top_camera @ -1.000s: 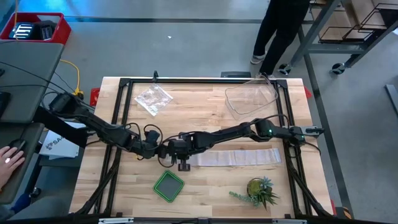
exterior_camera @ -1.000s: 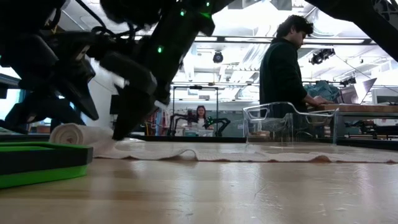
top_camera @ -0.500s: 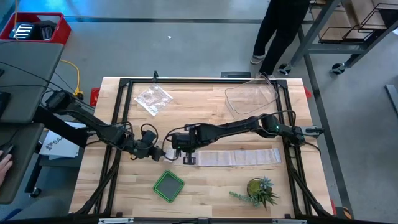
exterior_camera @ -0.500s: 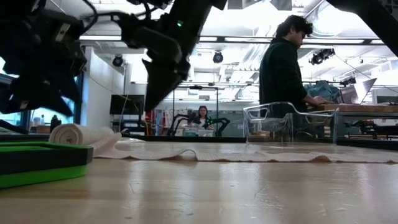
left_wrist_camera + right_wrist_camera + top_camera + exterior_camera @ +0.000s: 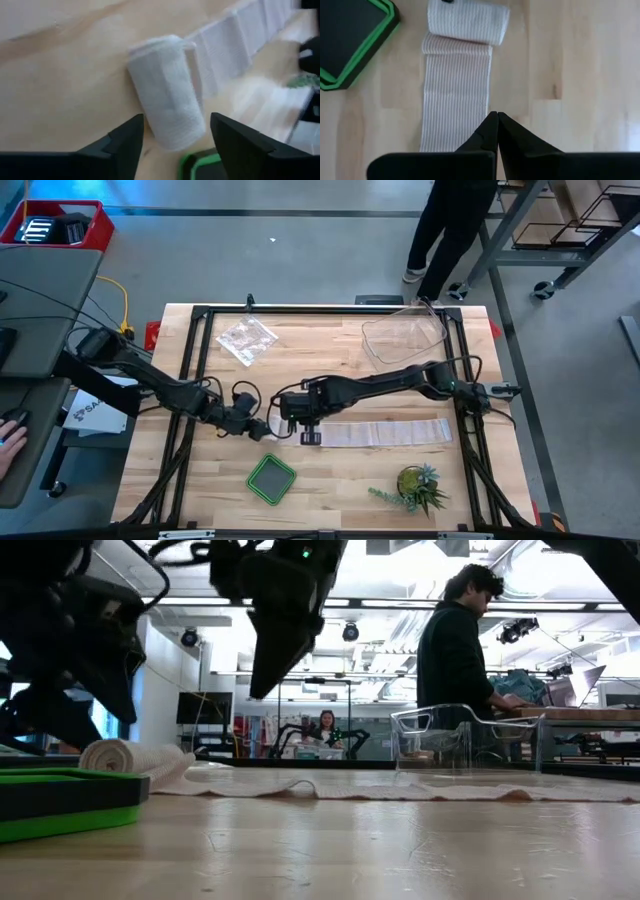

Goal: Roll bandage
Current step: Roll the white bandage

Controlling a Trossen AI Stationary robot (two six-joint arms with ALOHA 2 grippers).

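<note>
- The left gripper (image 5: 256,430) sits at the left-centre of the wooden table (image 5: 330,480), just beside the rolled end of the bandage (image 5: 375,433). In its wrist view the two dark fingers (image 5: 125,145) are spread wide with the roll between them, and neither finger touches the cloth.
- The bandage is thin white gauze with a fine ribbed weave. Its left end is wound into a short, fat roll (image 5: 167,107), and the rest lies flat as a long strip running toward the right side of the table.
- In the low view the roll (image 5: 125,755) rests on the tabletop behind the green-rimmed tray (image 5: 60,802), with the strip trailing off in low wrinkles.
- The green tray (image 5: 271,478) lies near the roll, toward the front edge of the table.
- The right gripper (image 5: 309,436) hangs over the strip just right of the roll, its fingers (image 5: 492,135) pressed together on nothing, above the flat cloth.
- A crinkly clear bag (image 5: 246,338) lies at the back left, a clear tub (image 5: 403,338) at the back right, and a small plant (image 5: 418,485) at the front right.
- Some dark lettering shows on a white sheet (image 5: 90,412) left of the table, too cut off to read.
</note>
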